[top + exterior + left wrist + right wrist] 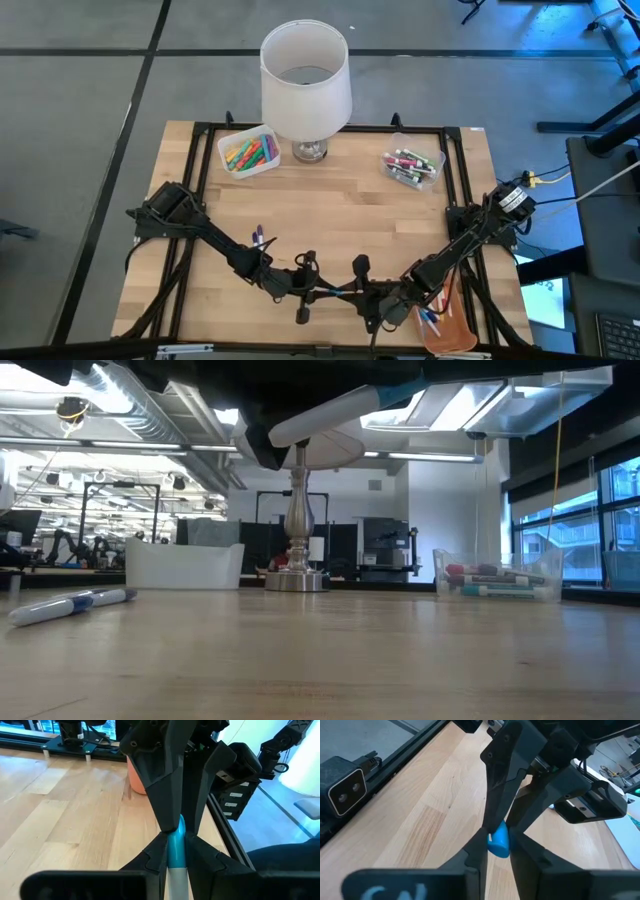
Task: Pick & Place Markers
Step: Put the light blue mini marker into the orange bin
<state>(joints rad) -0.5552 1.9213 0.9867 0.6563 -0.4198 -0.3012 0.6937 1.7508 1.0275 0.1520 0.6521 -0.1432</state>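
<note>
The marker (175, 845) hangs over the bench's (340, 215) near half, both grippers' fingers pinching it: left gripper (176, 831), right gripper (498, 837). Your bench's middle lies bare.

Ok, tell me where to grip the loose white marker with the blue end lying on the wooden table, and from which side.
Take the white marker around mid-barrel, coming straight down from above with the fingers across its width. It lies flat and alone on the wooden table, so both long sides are free.
</note>
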